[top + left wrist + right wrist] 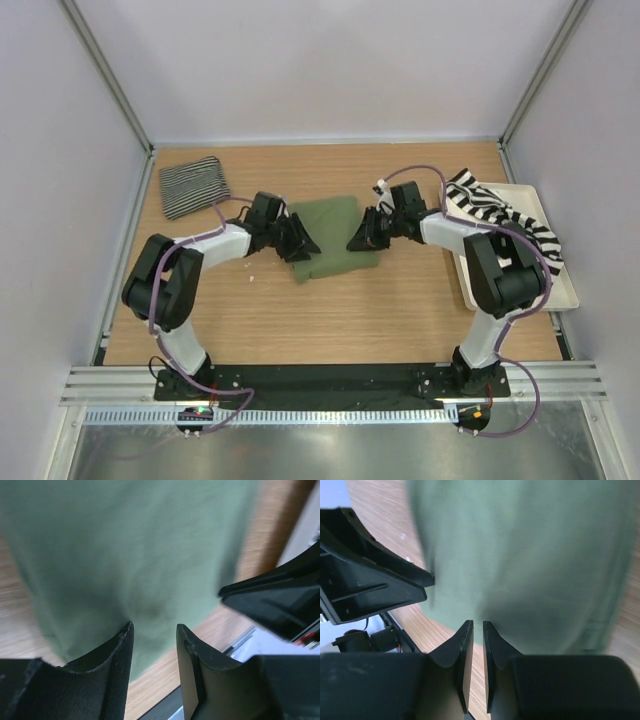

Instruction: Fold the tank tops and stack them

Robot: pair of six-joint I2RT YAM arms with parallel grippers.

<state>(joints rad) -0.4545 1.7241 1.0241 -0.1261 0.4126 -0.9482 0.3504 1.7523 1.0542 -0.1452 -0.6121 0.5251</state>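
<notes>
The plain olive green tank top (335, 225) lies folded into a soft, matte slab on the wood-grain table (350, 320). It sits directly between the two grippers. The left gripper (154, 630) is at its left edge, its curved black fingers (117, 655) a moderate gap apart, with cloth showing beyond the gap. The right gripper (474, 627) faces it from the other edge. Its fingers (462, 645) are almost together, leaving a thin slit with no cloth seen inside.

The pinstriped tank top (193, 186) is a neat folded rectangle well behind and left of the left gripper. The broad-striped tank top (500, 210) is rumpled behind the right arm, draped over the cream tray (520, 290) and partly hidden by that arm. Both wrist views are blurred, so the cloth's edges are hard to make out.
</notes>
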